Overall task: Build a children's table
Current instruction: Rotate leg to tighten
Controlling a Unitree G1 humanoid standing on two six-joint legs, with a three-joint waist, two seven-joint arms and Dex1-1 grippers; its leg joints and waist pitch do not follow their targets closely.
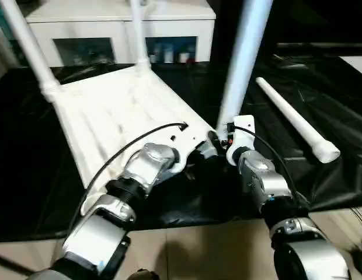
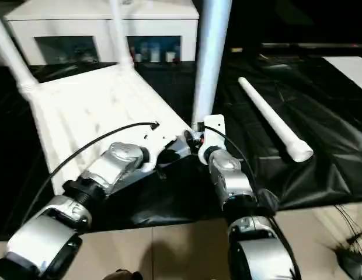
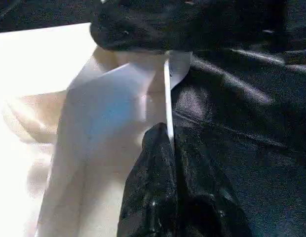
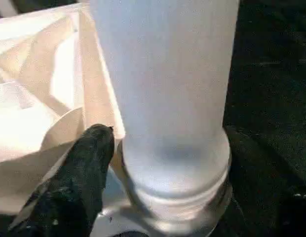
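Note:
The children's table top (image 1: 111, 116) lies upside down on black cloth, ribs up. Three white legs stand in its corner sockets: one far left (image 1: 29, 46), one at the back (image 1: 137, 35) and one at the near right corner (image 1: 242, 58). A fourth leg (image 1: 295, 122) lies loose on the cloth to the right. My left gripper (image 3: 168, 89) is shut on the top's thin near rim (image 3: 169, 98). My right gripper (image 1: 219, 140) is open at the base of the near right leg (image 4: 168, 89); one black finger (image 4: 84, 173) stands just beside the leg's collar.
A white cabinet (image 1: 111, 29) with glass-fronted compartments stands behind the table top. Black cloth (image 1: 321, 76) covers the work area, crumpled near my wrists. Tan floor (image 1: 198, 251) shows along the near edge.

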